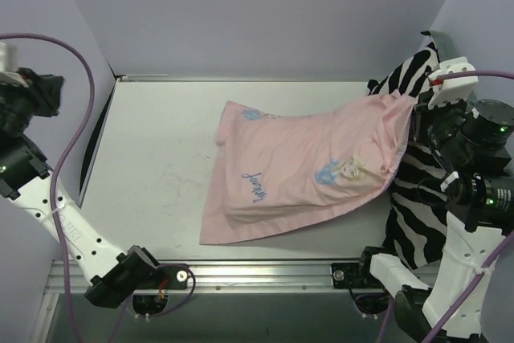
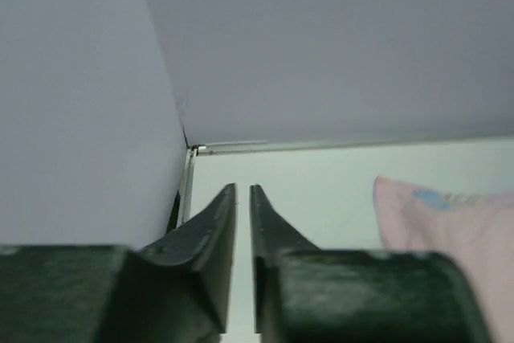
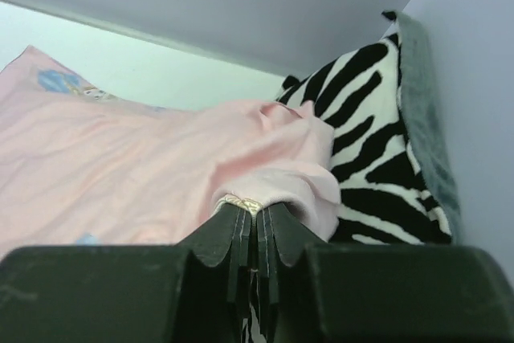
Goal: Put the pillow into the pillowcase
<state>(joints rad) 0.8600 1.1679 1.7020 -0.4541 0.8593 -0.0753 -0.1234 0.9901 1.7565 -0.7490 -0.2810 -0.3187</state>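
Observation:
The pillowcase [image 1: 297,150] lies across the middle of the table with its pale pink side out and faint prints showing through. Its near half lies mostly flat. My right gripper [image 1: 415,108] is shut on the case's raised right corner [image 3: 289,186]. A sliver of yellowish patterned cloth [image 3: 241,201] shows at its fingertips [image 3: 257,210]. My left gripper [image 1: 40,94] hangs high by the left wall, away from the case [image 2: 450,222]. Its jaws [image 2: 243,190] stand a narrow slit apart, with nothing between them.
A black-and-white zebra-striped blanket [image 1: 418,190] is heaped against the right wall under the right arm, also seen in the right wrist view [image 3: 377,142]. Bare white table [image 1: 161,166] lies left of the case. Lilac walls close the back and both sides.

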